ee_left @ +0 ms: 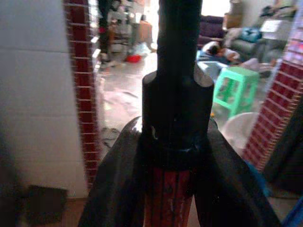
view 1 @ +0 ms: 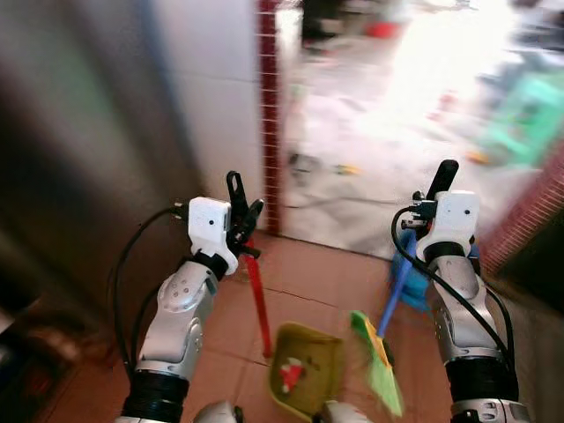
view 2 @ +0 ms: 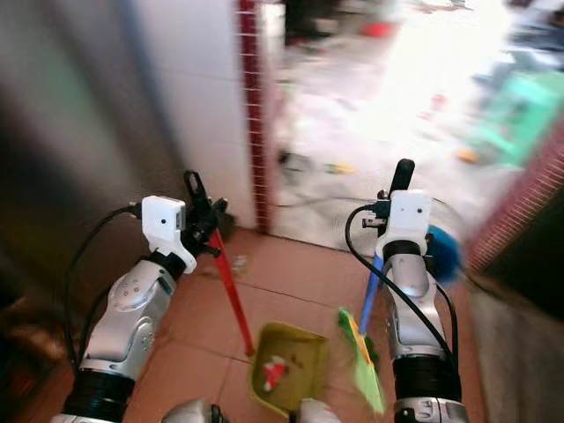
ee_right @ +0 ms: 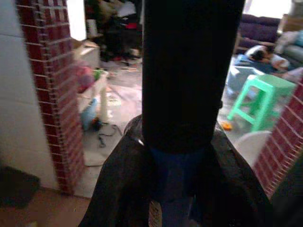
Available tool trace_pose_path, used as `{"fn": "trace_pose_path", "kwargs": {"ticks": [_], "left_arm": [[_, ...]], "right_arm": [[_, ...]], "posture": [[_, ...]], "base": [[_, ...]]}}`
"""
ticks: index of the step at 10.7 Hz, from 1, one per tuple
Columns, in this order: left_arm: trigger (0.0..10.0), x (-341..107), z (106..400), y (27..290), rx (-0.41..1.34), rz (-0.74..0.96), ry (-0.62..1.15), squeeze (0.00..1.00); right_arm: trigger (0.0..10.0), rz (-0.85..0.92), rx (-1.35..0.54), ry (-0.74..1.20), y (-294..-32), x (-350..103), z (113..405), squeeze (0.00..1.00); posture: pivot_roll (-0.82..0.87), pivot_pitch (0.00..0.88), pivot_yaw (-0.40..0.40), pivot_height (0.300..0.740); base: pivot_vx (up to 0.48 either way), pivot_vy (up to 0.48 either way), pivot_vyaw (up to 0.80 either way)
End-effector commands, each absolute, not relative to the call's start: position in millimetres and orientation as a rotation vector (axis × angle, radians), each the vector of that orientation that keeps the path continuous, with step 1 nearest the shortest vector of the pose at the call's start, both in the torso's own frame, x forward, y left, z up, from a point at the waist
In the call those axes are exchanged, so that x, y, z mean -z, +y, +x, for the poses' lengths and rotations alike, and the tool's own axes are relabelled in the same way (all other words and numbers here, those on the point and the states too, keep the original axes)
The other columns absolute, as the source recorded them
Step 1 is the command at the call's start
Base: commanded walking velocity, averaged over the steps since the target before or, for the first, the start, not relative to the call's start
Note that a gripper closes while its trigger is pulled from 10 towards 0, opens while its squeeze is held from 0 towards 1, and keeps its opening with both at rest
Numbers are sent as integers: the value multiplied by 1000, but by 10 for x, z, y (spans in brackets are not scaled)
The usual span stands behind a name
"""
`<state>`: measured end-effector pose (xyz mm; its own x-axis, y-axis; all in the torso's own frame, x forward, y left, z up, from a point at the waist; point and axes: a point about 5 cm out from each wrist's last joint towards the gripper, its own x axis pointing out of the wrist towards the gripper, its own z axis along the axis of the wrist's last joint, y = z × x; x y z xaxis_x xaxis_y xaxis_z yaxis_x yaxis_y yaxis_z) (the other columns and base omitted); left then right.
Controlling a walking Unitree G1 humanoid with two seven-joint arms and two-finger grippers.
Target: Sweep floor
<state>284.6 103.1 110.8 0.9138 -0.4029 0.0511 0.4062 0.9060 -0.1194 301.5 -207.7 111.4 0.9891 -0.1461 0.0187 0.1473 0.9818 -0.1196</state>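
Floor (view 1: 308,273) of reddish tile runs from the robot's feet to a doorway at 12 o'clock, where a paler, littered room begins. At 9 o'clock the left gripper (view 1: 242,220) is closed around the black top of a red handle (view 1: 258,304); the left wrist view shows its fingers (ee_left: 113,184) pressed against both sides of the grip. That handle slants down to a yellow-green dustpan (view 1: 304,366) resting on the tile at 6 o'clock, with a small red-and-white scrap (view 1: 289,374) lying in it. Just beside the pan, toward 5 o'clock, lie the green bristles of a broom (view 1: 379,366), whose blue shaft (view 1: 395,295) rises to the right gripper (view 1: 438,189) at 3 o'clock, clamped on the black end. The head views are blurred. To sweep well, the pan's lip likely needs to stay flat on the tile and level enough to keep the scrap, while the broom draws short strokes toward it.
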Motion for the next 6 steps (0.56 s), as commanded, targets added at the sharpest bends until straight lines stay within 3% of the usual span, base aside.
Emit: {"fn": "trace_pose_path", "kwargs": {"ticks": [1,4,6], "left_arm": [[10000,-1246,2884,1042,423,-130,-81,0],[10000,-1228,2884,1055,426,-169,-74,0],[10000,-1219,2872,1042,435,-176,-68,0]], "right_arm": [[10000,-117,147,-24,-2043,-1152,3035,0],[10000,-122,141,-18,-2033,-1135,3025,0],[10000,-130,146,-21,-2049,-1139,3026,0]], "posture": [[-82,0,31,740],[-84,0,27,740],[-85,0,28,740]], "base": [[0,0,-800],[0,0,-800],[0,0,-262]]}}
